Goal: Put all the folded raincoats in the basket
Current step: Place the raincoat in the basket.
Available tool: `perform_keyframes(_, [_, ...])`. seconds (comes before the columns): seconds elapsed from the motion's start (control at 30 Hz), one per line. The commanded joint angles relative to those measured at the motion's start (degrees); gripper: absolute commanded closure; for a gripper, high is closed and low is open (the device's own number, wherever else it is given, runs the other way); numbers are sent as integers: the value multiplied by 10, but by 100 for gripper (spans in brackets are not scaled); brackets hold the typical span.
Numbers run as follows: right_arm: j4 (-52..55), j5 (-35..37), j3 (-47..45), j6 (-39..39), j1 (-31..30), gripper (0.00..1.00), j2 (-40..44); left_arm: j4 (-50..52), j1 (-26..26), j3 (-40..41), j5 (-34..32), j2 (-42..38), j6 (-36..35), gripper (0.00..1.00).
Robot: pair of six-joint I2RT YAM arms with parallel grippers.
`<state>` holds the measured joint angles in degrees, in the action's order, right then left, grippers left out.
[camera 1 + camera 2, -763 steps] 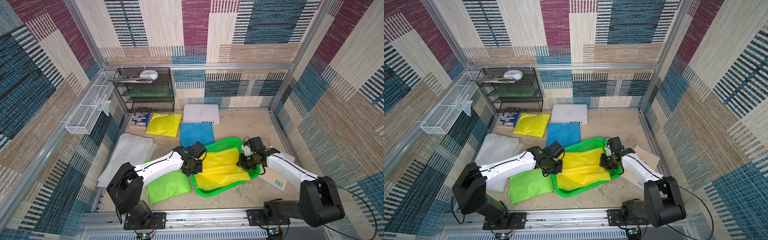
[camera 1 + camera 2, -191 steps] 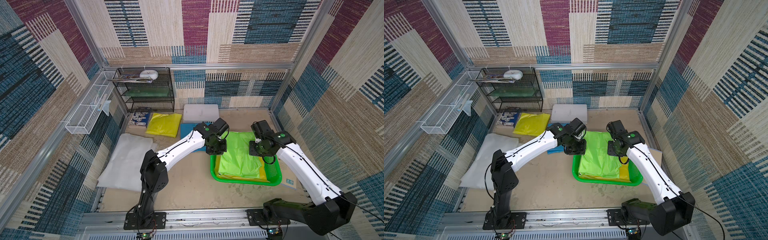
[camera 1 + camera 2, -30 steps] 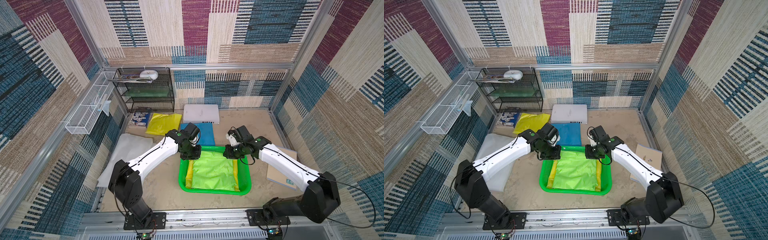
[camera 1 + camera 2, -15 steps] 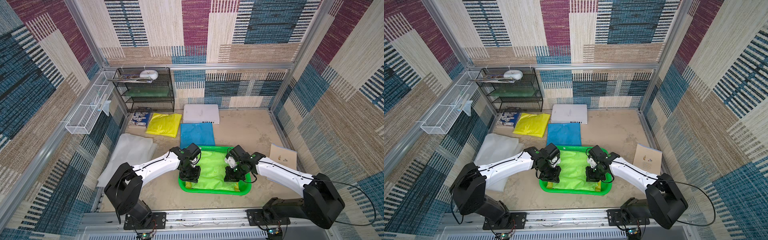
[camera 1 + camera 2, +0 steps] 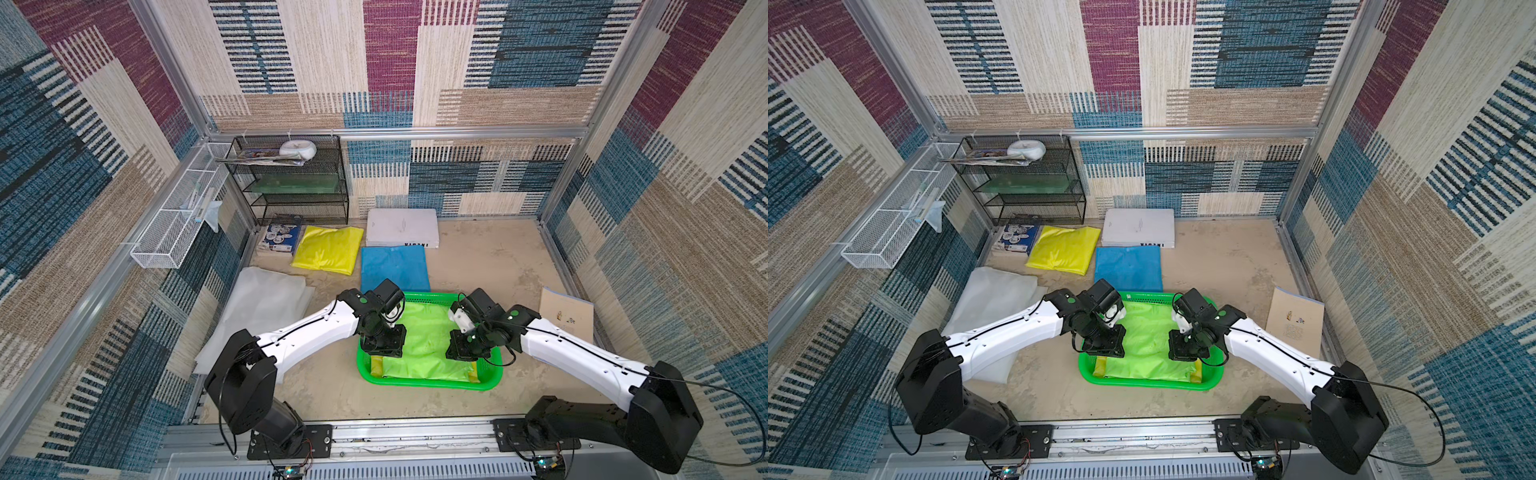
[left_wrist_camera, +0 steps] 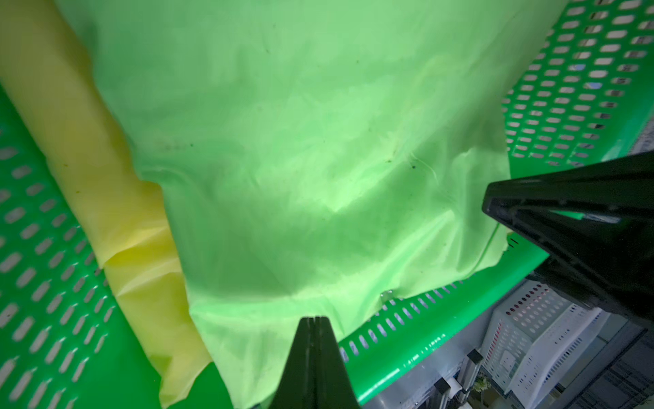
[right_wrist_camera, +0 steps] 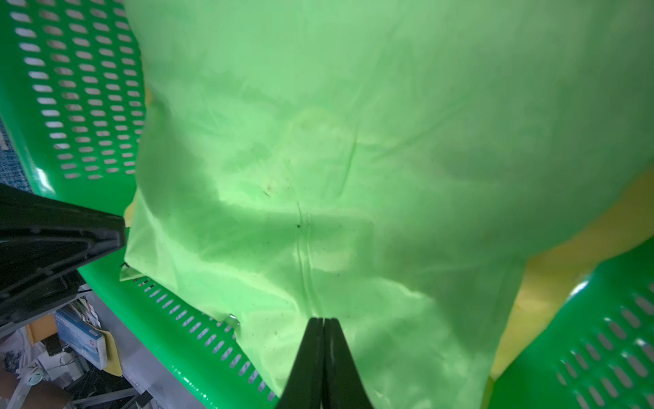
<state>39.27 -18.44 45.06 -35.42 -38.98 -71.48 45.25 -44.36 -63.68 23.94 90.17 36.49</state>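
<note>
While left tool (image 6: pixel 313 319) and right tool (image 7: pixel 322 320), closed empty, hover over raincoat (image 5: pixel 424 332), it laps basket (image 5: pixel 415 382).

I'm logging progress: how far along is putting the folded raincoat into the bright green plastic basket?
Done: the lime-green folded raincoat lies inside the bright green perforated plastic basket, over a yellow plastic sheet. In hand: the left gripper and right gripper, both shut, point down at it. Left: probably only lifting the arms clear.
</note>
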Motion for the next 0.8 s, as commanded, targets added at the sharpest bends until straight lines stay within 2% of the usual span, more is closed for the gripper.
perform_keyframes(0.0, [-3, 26, -16, -8, -1, 92, -17, 0, 0, 14, -9, 22, 2, 100])
perform_keyframes(0.13, [19, 74, 2, -6, 0, 91, -39, -5, 0, 26, -21, 5, 15, 100])
perform_keyframes(0.2, [13, 75, 24, -7, -1, 85, -29, 14, 0, 1, -29, -14, 7, 100])
perform_keyframes(0.3, [0, 70, 71, -6, -1, 73, -20, 74, 7, -61, -94, -49, -8, 88])
perform_keyframes(0.37, [3, 75, 102, -3, -1, 66, -27, 112, 26, -87, -151, -68, -8, 73])
perform_keyframes(0.43, [11, 81, 128, 4, -1, 60, -42, 135, 67, -84, -191, -91, 4, 61])
perform_keyframes(0.47, [13, 84, 135, 6, -1, 57, -48, 137, 93, -74, -195, -101, 7, 60])
perform_keyframes(0.53, [16, 93, 148, 10, -1, 51, -62, 135, 140, -54, -192, -116, 3, 54])
perform_keyframes(0.6, [18, 97, 156, 15, 0, 48, -71, 133, 168, -43, -181, -115, -14, 53])
perform_keyframes(0.7, [16, 101, 164, 20, 0, 43, -77, 115, 182, -19, -140, -95, -31, 53])
perform_keyframes(0.77, [15, 106, 166, 24, -1, 42, -78, 79, 183, 4, -89, -80, -33, 54])
